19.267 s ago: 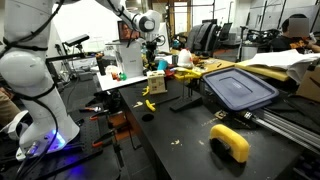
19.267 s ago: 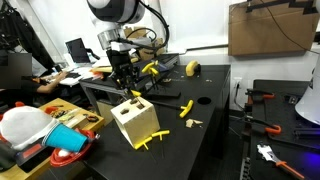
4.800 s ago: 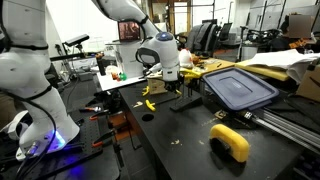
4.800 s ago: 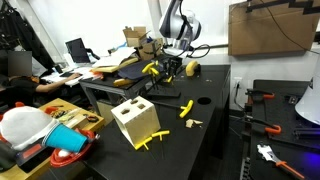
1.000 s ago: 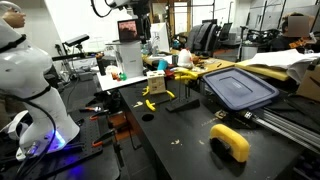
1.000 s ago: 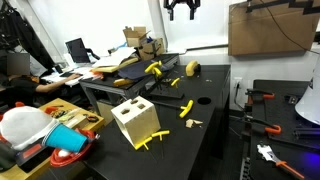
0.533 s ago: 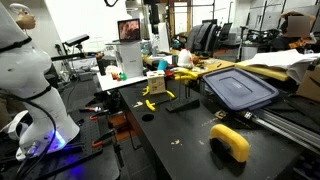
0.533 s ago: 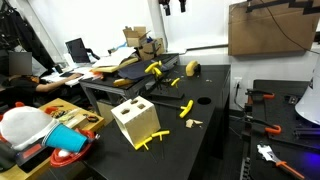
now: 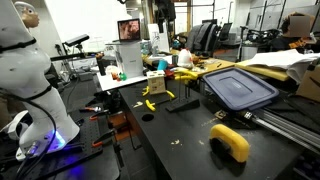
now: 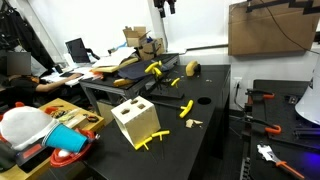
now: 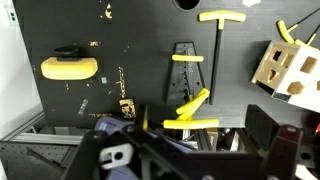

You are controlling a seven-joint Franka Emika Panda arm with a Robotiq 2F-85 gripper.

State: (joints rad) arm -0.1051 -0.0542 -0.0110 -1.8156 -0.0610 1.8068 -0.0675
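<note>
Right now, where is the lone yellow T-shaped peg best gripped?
Probably the long stem of the T-shaped peg, from straight above, jaws across it: it lies flat on the black table, clear of the wooden block.

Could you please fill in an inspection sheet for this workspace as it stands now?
Surface: black table, small parts scattered on it.
Job's things: wooden block with holes; loose yellow T-pieces; black stand.
Clutter: yellow roll; grey bin lid; red bowl.
Grippers: gripper open, empty, high above the table.
Cables: nothing seen on the table.
Surroundings: monitor; cardboard box; person at a desk.
</note>
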